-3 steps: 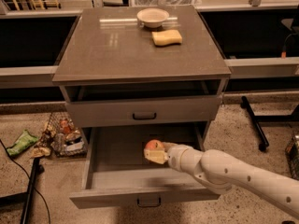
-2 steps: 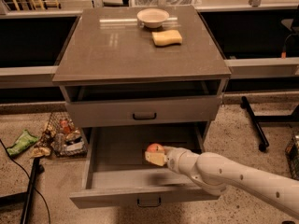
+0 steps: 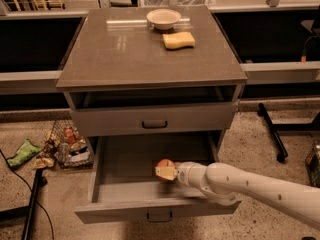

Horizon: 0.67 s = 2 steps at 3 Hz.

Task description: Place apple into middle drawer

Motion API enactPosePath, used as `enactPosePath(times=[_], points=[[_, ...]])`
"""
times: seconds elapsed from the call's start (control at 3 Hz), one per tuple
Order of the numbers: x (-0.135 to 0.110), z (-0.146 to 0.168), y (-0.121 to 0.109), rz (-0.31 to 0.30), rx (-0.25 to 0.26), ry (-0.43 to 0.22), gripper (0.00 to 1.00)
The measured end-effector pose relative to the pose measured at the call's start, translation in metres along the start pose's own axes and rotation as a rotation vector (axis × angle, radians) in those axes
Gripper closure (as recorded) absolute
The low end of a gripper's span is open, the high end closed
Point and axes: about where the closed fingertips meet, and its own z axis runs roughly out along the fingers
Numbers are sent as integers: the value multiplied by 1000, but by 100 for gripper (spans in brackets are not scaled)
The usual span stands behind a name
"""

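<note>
The middle drawer (image 3: 150, 210), lower centre of frame, stands open to receive. The gripper (image 3: 166, 172) reaches in from lower right, opening around the apple (image 3: 164, 164), held low over the drawer floor, apparently for release

Dim, warm indoor light falls from above, toward 12 o'clock. The table (image 3: 115, 59) top carries pale streaks of glare near the bowl (image 3: 163, 19), the brightest thing in view; the sponge (image 3: 178, 40) throws only a faint, soft shadow. The open slot under the top lies deep in shade, and black recesses fill 10 and 2 o'clock. Inside the middle drawer (image 3: 125, 159) the light is flat and grey. At 6 o'clock the gripper (image 3: 167, 173), opening around the apple (image 3: 164, 164), catches a pale sheen
</note>
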Motion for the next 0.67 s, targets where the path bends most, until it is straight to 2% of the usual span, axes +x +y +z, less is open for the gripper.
enactPosePath(times=[0.67], points=[[21,28,-9,37,-37,51,11]])
